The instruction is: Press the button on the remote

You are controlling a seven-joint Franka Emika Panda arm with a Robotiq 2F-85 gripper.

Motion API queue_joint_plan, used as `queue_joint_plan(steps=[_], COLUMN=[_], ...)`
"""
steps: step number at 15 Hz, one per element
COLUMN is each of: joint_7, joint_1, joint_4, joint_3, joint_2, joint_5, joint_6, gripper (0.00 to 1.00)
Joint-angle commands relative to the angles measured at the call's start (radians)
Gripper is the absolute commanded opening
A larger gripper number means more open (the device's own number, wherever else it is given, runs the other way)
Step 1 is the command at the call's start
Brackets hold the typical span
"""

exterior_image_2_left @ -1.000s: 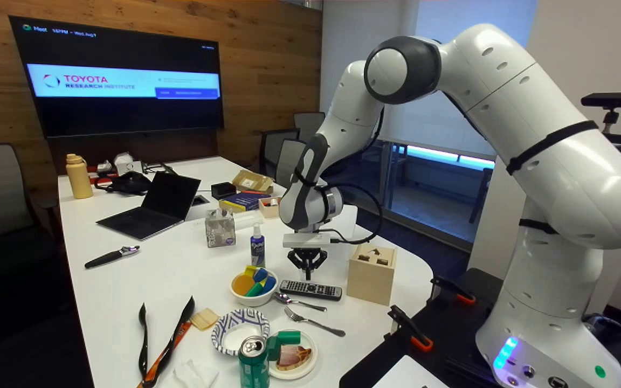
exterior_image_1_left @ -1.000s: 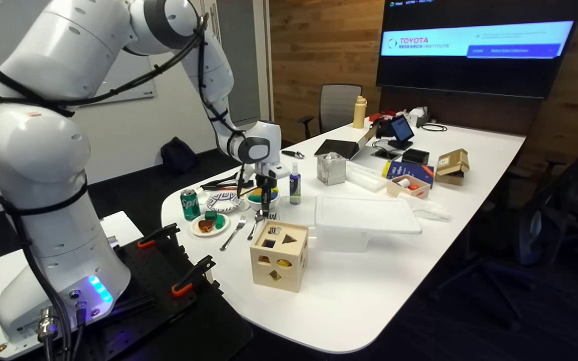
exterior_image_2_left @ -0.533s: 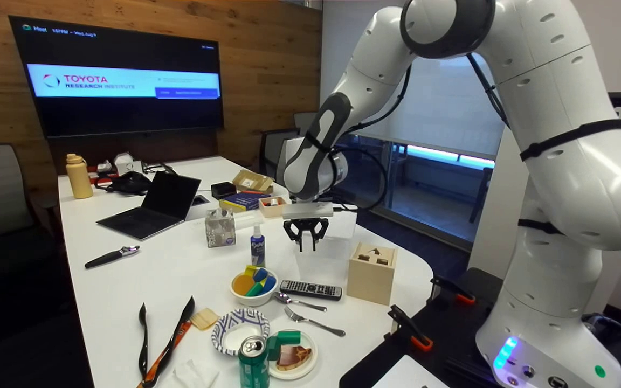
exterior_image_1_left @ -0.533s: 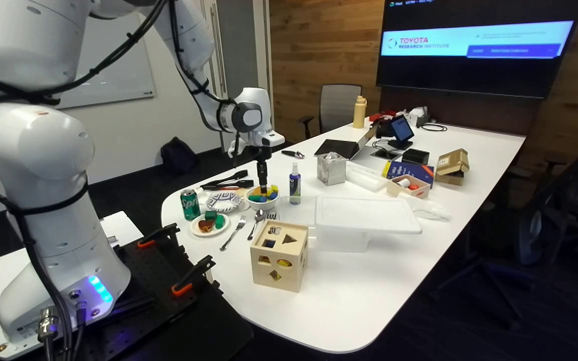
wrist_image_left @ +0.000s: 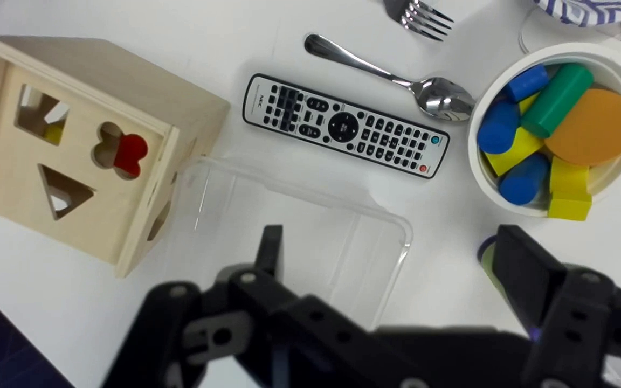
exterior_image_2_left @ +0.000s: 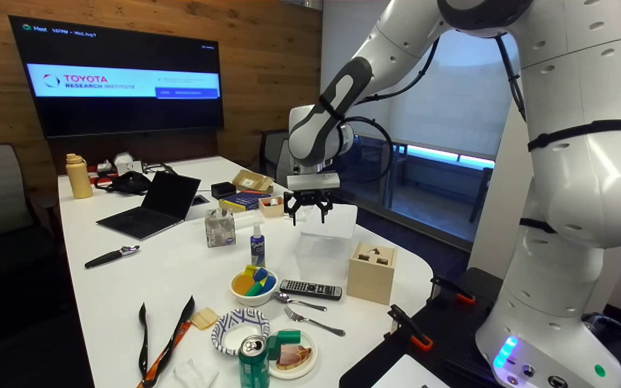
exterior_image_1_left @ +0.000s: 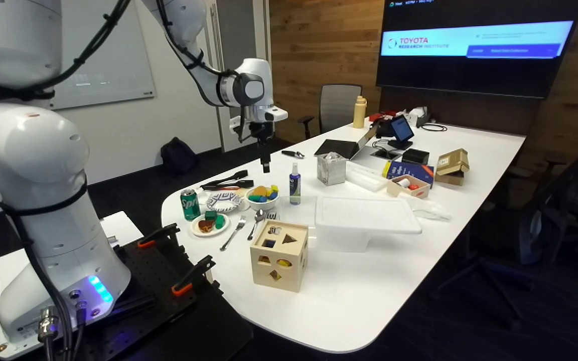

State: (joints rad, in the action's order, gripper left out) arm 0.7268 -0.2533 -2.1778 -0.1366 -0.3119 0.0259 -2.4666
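Observation:
The remote (wrist_image_left: 346, 126) lies flat on the white table, its button side up, between the spoon and a transparent box in the wrist view. Its face carries many small dark keys, a round black pad and a red button (wrist_image_left: 423, 168) near one end. An exterior view shows the whole remote (exterior_image_2_left: 310, 289); elsewhere only a bit of the remote (exterior_image_1_left: 272, 215) peeks out behind the wooden box. High above the table my gripper (exterior_image_2_left: 309, 221) hangs with its fingers spread, touching nothing. In the wrist view the gap of the gripper (wrist_image_left: 390, 234) holds nothing.
Beside the remote stand a wooden shape-sorter box (wrist_image_left: 73, 151), a transparent plastic box (wrist_image_left: 405, 237) and a white bowl (wrist_image_left: 475, 156) of colored blocks. A spoon (wrist_image_left: 364, 64) and fork (exterior_image_2_left: 316, 323) lie close by. A spray bottle (exterior_image_2_left: 257, 248) rises behind the bowl.
One second ago the gripper was shut, low over the remote. Since then it has risen well above the table and its fingers have spread apart. The remote lies where it was.

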Motion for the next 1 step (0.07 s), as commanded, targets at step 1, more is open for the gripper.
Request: queue_joint_plan(steps=[1], joint_7=[-0.014], joint_1=[0.048], joint_4=[0.012], joint_3=[0.043], joint_2=[0.03], joint_5=[0.012], joint_6=[0.068], gripper=[1.0])
